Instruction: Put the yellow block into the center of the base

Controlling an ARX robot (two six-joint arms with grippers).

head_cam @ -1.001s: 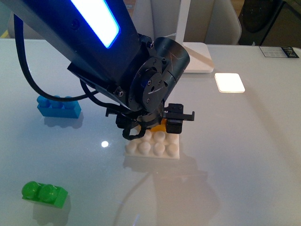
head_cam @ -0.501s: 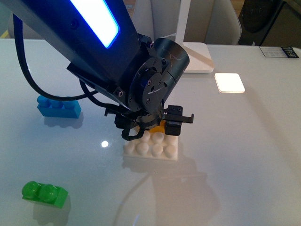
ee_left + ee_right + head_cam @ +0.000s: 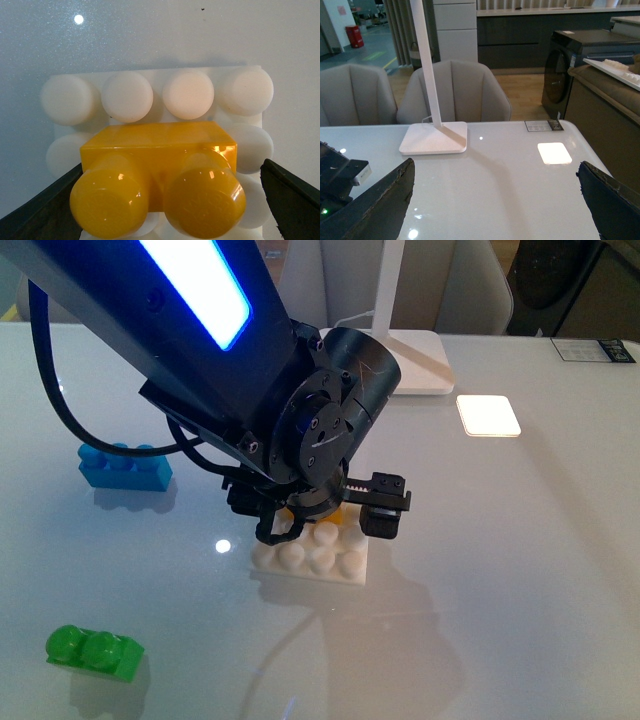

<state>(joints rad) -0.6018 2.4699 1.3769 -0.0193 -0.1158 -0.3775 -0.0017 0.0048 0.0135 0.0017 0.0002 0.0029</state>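
The yellow block [image 3: 157, 165] sits on the white studded base [image 3: 130, 95], over its middle rows, with its two studs facing the left wrist camera. My left gripper [image 3: 170, 210] is open and straddles the block. One finger [image 3: 292, 200] stands clear of it and the other [image 3: 45, 215] is close beside it. In the front view the left gripper [image 3: 325, 523] hangs low over the base [image 3: 310, 560], and only a sliver of the yellow block [image 3: 340, 512] shows under the wrist. My right gripper [image 3: 492, 210] is open over bare table, with nothing between its fingers.
A blue brick [image 3: 125, 465] lies at the left and a green brick [image 3: 95, 652] at the front left. The white lamp foot [image 3: 420, 360] and a glowing square tile [image 3: 488, 415] are at the back right. The left arm hides the far part of the base.
The left gripper's fingers have spread wider around the yellow block. The base has slid a little to the left and nearer, and the wrist shifted with it.
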